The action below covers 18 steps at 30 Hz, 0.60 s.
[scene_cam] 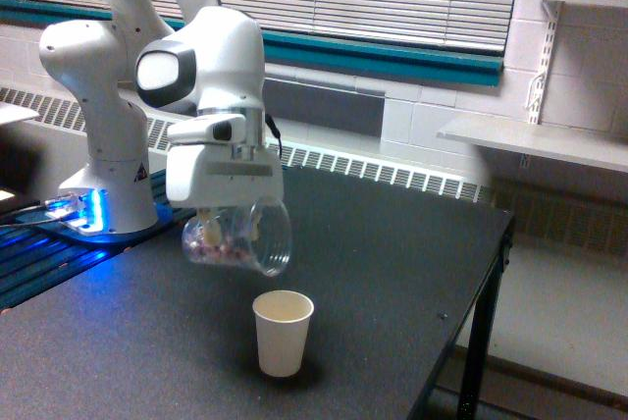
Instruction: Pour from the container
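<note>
The gripper (228, 224) is gripping the container (238, 236) from the side, its fingers closed on the clear wall. The container is hanging in the air above the table (392, 273), tipped well over, nearly on its side, with its open mouth facing the exterior view's right and slightly downward. Small pinkish-brown pieces are lying along its lower side toward the closed end; none are seen leaving the mouth. The paper cup (283, 331) is standing upright on the table, below the container and a little toward the exterior view's right, apart from it. The arm's base (108, 184) is sitting at the table's far left, glowing blue at its foot.
</note>
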Available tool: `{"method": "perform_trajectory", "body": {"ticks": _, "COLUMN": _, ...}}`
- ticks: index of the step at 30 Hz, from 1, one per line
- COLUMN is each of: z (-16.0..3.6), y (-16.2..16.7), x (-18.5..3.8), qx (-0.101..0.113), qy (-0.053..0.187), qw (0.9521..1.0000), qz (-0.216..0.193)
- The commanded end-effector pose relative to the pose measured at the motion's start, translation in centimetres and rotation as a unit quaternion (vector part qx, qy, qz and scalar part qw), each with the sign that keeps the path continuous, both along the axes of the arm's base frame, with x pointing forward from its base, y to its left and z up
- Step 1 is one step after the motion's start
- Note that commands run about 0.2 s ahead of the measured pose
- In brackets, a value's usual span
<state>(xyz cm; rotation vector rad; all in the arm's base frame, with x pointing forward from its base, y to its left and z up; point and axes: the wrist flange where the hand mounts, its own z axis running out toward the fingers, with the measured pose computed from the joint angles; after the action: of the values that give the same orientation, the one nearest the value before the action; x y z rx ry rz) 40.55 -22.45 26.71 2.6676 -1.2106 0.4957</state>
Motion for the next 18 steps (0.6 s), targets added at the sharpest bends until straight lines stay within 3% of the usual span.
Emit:
{"method": "perform_trajectory", "body": {"ticks": 1, "z": 0.2, "y": -0.5, "x": 0.1, "qx": -0.003, "qy": -0.016, "qw": 0.9992, "qz": -0.036}}
{"method": "perform_trajectory", "body": {"ticks": 18, "z": -2.1, "y": 0.9, "x": 0.2, "qx": -0.024, "qy": 0.023, "qw": 0.9993, "qz": -0.019}}
